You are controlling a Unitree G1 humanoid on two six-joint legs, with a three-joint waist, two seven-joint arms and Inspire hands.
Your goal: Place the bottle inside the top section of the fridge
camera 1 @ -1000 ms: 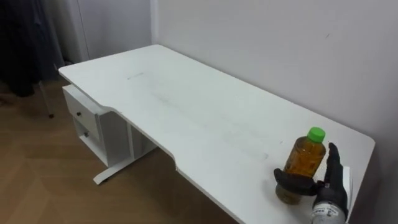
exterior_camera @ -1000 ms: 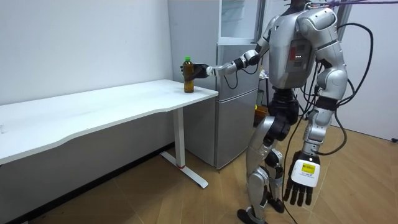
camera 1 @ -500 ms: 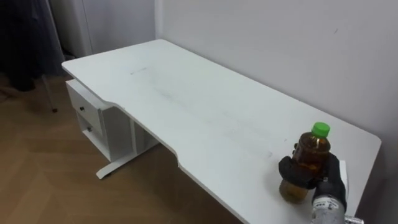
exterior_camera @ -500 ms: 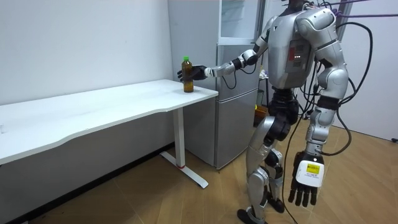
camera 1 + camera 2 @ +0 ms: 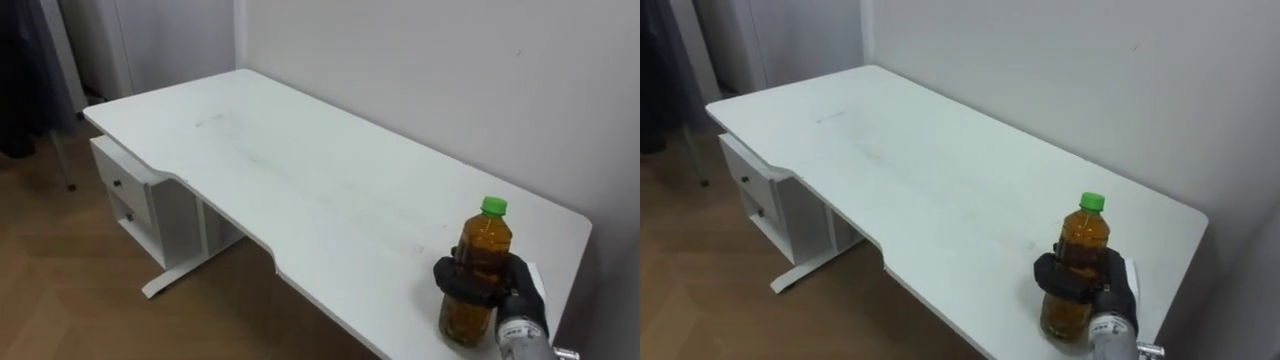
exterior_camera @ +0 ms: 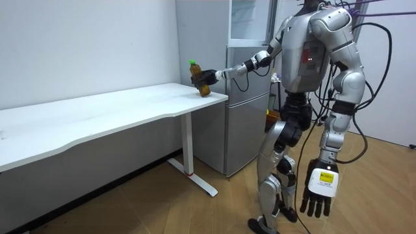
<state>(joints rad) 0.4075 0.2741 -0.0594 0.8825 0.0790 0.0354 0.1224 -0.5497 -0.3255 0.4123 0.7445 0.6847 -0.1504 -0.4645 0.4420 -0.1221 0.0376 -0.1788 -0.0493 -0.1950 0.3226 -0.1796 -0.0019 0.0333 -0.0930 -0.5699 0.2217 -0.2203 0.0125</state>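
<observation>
Bottle (image 5: 484,240) is tilted now; 0.5 s ago it stood upright on the desk (image 5: 300,170). 1 s ago the right robot hand (image 5: 468,286) sat loose at its side, now the dark fingers are wrapped round its lower half, grasping it.

Eye views: amber bottle, green cap, at the desk's near right corner away from the wall. The base looks to be at the desk top; I can't tell if it's touching or just clear. A drawer unit (image 5: 125,185) sits under the far left end of the desk, over wood floor.

Room view adds:
- the bottle's cap leans toward the room view's left, base by the desk edge, right arm stretched out to it
- the robot stands upright on the floor in front of a grey fridge (image 6: 248,110), which is just beside the desk's end
- the left robot hand (image 6: 317,188) hangs low by the leg, fingers straight and pointing down, holding nothing, well apart from the desk
</observation>
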